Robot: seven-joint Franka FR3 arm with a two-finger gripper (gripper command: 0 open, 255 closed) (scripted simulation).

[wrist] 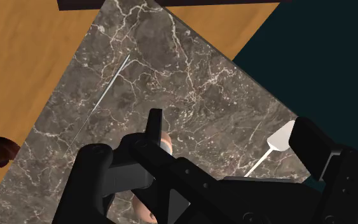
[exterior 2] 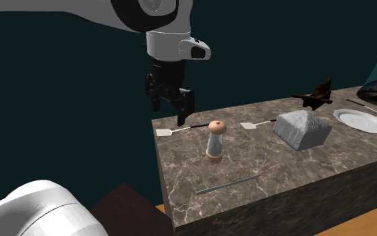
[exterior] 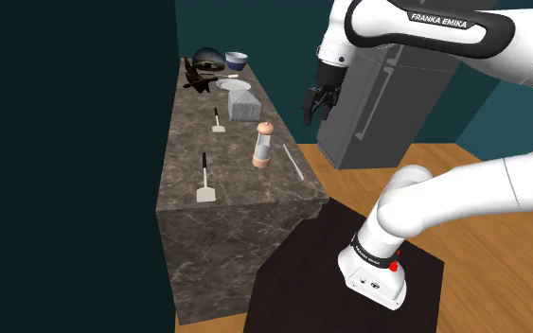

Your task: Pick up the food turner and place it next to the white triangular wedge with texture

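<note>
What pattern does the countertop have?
The countertop is dark grey-brown marble with white veins, clearest in the wrist view.

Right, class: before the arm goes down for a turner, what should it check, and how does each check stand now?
1. Pincer open and empty: ok.
2. Target settled: cannot tell; two like tools lie on the counter, the near turner and the far turner.
3. Pincer lined up on a turner: not ok; in the wrist view the grinder sits under the pincer, with the near turner's head off to one side.
4. Both turners flat and uncovered: ok.
5. Bare counter beside the wedge: ok.
</note>
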